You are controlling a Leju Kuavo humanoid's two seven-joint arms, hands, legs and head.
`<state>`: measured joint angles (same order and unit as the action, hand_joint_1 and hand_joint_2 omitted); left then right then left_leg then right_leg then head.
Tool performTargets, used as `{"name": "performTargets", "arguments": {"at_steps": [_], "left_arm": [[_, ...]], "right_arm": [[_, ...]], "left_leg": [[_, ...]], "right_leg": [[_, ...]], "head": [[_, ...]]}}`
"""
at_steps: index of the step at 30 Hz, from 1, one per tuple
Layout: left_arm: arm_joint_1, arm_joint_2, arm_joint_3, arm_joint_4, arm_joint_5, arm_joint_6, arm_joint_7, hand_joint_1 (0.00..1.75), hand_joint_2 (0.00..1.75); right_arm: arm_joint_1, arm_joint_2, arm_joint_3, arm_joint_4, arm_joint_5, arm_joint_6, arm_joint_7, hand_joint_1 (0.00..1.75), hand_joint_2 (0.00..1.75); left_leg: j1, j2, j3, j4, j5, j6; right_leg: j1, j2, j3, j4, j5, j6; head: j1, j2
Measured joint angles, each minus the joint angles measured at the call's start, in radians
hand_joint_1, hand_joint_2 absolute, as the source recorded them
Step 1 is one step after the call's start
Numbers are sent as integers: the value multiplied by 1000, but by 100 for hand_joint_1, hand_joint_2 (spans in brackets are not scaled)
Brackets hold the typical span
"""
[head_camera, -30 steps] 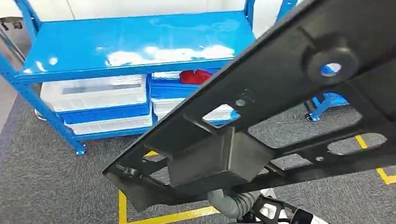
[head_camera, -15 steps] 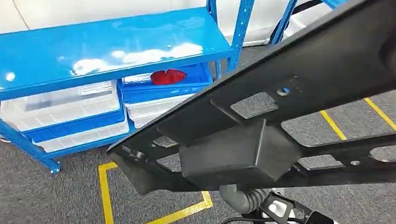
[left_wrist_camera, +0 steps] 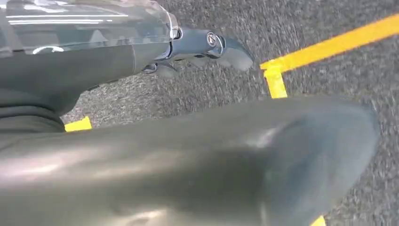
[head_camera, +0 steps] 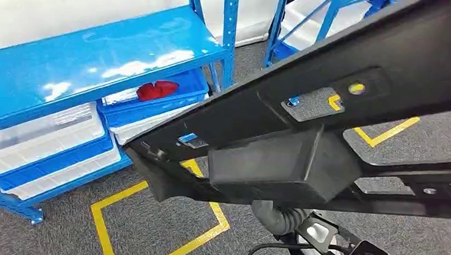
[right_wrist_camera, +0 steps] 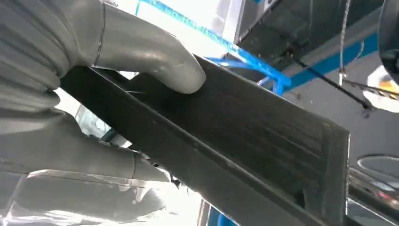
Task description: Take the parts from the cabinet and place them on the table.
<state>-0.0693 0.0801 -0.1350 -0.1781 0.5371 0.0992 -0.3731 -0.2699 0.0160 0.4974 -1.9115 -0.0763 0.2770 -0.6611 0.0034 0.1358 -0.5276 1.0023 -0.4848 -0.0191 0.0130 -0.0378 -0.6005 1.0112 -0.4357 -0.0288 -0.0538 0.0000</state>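
The whole view has swung since a second ago: the blue metal shelving rack (head_camera: 97, 54) now sits further left as I turn away from it. My right hand (right_wrist_camera: 84, 94) clamps thumb and fingers on the long black moulded plastic panel (head_camera: 305, 132), carried high across my front. My left hand (left_wrist_camera: 207, 44) hangs by the grey carpet (head_camera: 57, 235); whether it grips anything I cannot tell. The part is out; the table is not yet in sight.
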Motion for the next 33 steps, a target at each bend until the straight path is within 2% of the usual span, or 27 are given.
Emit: {"name": "performTargets", "arguments": {"at_steps": [1,2,3,4,5,6,7,8,9,10,11,15,16,17,18,20,21,22,23,24,25,26,27,30,31,32,33], "left_arm": [[-3,1,0,0,-2,0,2,0,0],[-2,0,0,0,-4,-1,3,0,0],[1,1,0,0,-10,0,5,0,0],[3,2,0,0,-12,0,6,0,0],[5,2,0,0,-12,1,7,0,0],[7,2,0,0,-13,2,9,0,0],[11,2,-1,0,-13,2,11,0,0],[12,2,-1,0,-13,4,13,0,0],[10,3,-1,0,-13,6,15,0,0],[11,3,-1,0,-15,8,19,0,0],[12,2,-1,0,-16,8,23,0,0],[12,-2,-5,1,-26,13,39,0,0],[14,-7,-8,1,-28,15,45,0,0],[13,-7,-8,1,-31,21,50,0,0],[14,-8,-10,1,-33,26,55,0,0],[21,-11,-16,1,-35,29,64,0,0],[24,-11,-18,1,-35,31,66,0,0],[25,-12,-19,1,-35,31,66,0,0],[24,-13,-19,1,-35,31,68,0,0],[22,-16,-21,1,-35,31,68,0,0],[21,-18,-22,1,-35,31,68,0,0],[21,-19,-22,1,-35,31,68,0,0],[21,-21,-23,1,-34,31,68,0,0],[21,-30,-22,0,-29,28,68,0,0],[20,-32,-22,0,-25,26,65,0,0],[19,-34,-22,0,-22,26,63,0,0],[22,-37,-22,0,-19,26,58,0,0]], "right_arm": [[-1,0,5,-2,-2,-6,0,175,175],[-8,0,10,-2,-6,-11,0,175,175],[-12,2,15,-2,-13,-17,0,175,175],[-11,3,20,-1,-17,-21,0,175,175],[-10,2,25,1,-20,-21,0,175,175],[-10,2,28,4,-23,-21,0,175,175],[-10,2,30,7,-26,-20,0,175,175],[-9,2,34,10,-26,-19,0,175,175],[-8,2,37,12,-26,-19,0,175,175],[-7,2,39,14,-27,-18,0,175,175],[-4,2,39,15,-27,-18,0,175,175],[8,1,41,17,-28,-19,0,175,175],[15,-1,41,17,-28,-19,0,175,175],[22,-3,41,16,-28,-20,0,175,175],[28,-4,41,16,-26,-20,0,175,175],[41,-10,41,17,-26,-19,0,175,175],[47,-13,41,17,-26,-19,0,175,175],[53,-16,41,18,-25,-19,0,175,175],[56,-17,41,18,-25,-19,0,175,175],[58,-19,41,18,-24,-19,0,175,175],[58,-20,41,18,-24,-19,0,175,175],[58,-21,41,18,-24,-19,0,175,175],[59,-21,41,18,-24,-19,0,175,175],[70,-23,38,17,-25,-16,-2,175,175],[76,-25,37,17,-24,-11,-3,175,175],[78,-27,36,17,-24,-5,-4,175,175],[78,-27,36,17,-24,4,-4,175,175]], "left_leg": [[8,-52,-2,14,-14,-5],[9,-92,-18,52,-43,-5],[10,-114,-53,131,-85,-6],[10,-122,-94,217,-124,-9],[10,-125,-130,288,-146,-13],[10,-125,-146,316,-143,-14],[11,-126,-141,297,-116,-15],[12,-127,-117,233,-70,-15],[16,-139,-76,136,-13,-16],[21,-171,-40,48,26,-16],[21,-214,-29,29,6,-15],[17,-184,-26,17,12,9],[24,-168,-23,9,18,19],[22,-159,-21,6,19,22],[20,-147,-22,5,19,31],[16,-120,-22,5,17,34],[16,-105,-22,6,15,34],[16,-90,-21,6,14,33],[15,-78,-20,6,13,31],[15,-66,-17,6,10,29],[15,-57,-14,6,8,26],[13,-46,-9,5,5,21],[4,-36,-8,9,-1,13],[6,2,5,-1,-4,-1],[11,-18,4,4,-13,-10],[15,-73,2,20,-26,-12],[16,-112,-27,83,-67,-12]], "right_leg": [[-6,8,6,-8,6,-4],[-9,18,6,-9,8,-9],[-10,29,5,-9,8,-12],[-9,42,5,-9,8,-14],[-8,56,4,-9,8,-14],[-8,71,5,-8,8,-14],[-9,87,5,-6,8,-14],[-10,103,6,-3,7,-12],[-11,118,7,3,5,-8],[-13,130,5,10,1,-2],[-9,139,0,15,-1,4],[-16,179,-16,15,10,30],[-19,168,-18,23,3,33],[-10,104,-32,53,-18,38],[-12,70,-63,114,-53,44],[-19,50,-144,277,-122,51],[-21,48,-169,324,-129,53],[-23,46,-168,317,-111,54],[-23,42,-145,272,-81,53],[-23,31,-100,186,-39,49],[-20,6,-53,102,-5,44],[-11,-56,-12,24,0,33],[1,-65,-10,13,-2,23],[5,-16,-16,9,0,10],[-9,-4,-6,-2,8,1],[-8,4,-4,-6,10,-1],[-9,16,-5,-6,10,-8]], "head": [[0,0],[0,0],[0,0],[0,0],[0,0],[0,0],[0,0],[0,0],[0,0],[0,0],[0,0],[0,0],[0,0],[0,0],[0,0],[0,0],[0,0],[0,0],[0,0],[0,0],[0,0],[0,0],[0,0],[0,0],[0,0],[0,0],[0,0]]}}
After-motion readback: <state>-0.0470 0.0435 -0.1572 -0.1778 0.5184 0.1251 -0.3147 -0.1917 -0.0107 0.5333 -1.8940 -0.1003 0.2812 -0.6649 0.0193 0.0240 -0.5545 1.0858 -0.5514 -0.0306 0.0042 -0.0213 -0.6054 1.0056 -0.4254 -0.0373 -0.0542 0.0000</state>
